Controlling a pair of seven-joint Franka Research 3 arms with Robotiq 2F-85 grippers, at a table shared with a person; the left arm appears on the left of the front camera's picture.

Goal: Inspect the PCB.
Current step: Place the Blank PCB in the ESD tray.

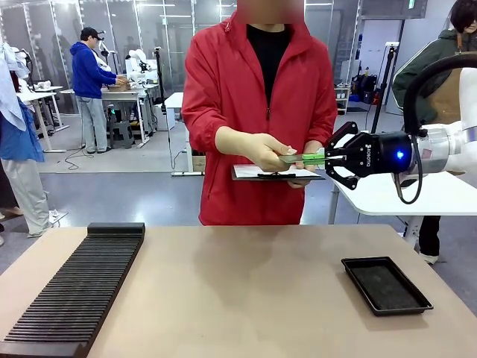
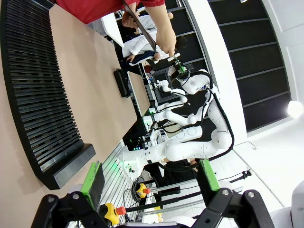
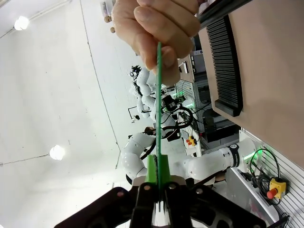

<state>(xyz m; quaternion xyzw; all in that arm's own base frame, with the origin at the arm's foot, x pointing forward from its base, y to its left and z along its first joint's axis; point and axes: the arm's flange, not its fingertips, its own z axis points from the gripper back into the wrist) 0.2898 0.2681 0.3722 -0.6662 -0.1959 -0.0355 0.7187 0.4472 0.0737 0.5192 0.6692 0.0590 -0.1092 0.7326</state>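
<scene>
The PCB (image 1: 300, 158) is a thin green board held level above the table's far edge. My right gripper (image 1: 319, 158) is shut on its right end, while the hand (image 1: 257, 149) of the person in the red jacket pinches its other end. In the right wrist view the PCB (image 3: 158, 95) shows edge-on, running from my shut right gripper (image 3: 156, 167) up into the person's fingers (image 3: 154, 28). My left gripper (image 2: 150, 178) stands open with nothing between its green pads (image 2: 92, 178), well above the table's height.
The person's other hand holds a black clipboard with white paper (image 1: 272, 173) just below the PCB. A long black slotted rack (image 1: 78, 287) lies on the table's left. A shallow black tray (image 1: 385, 284) sits at the right.
</scene>
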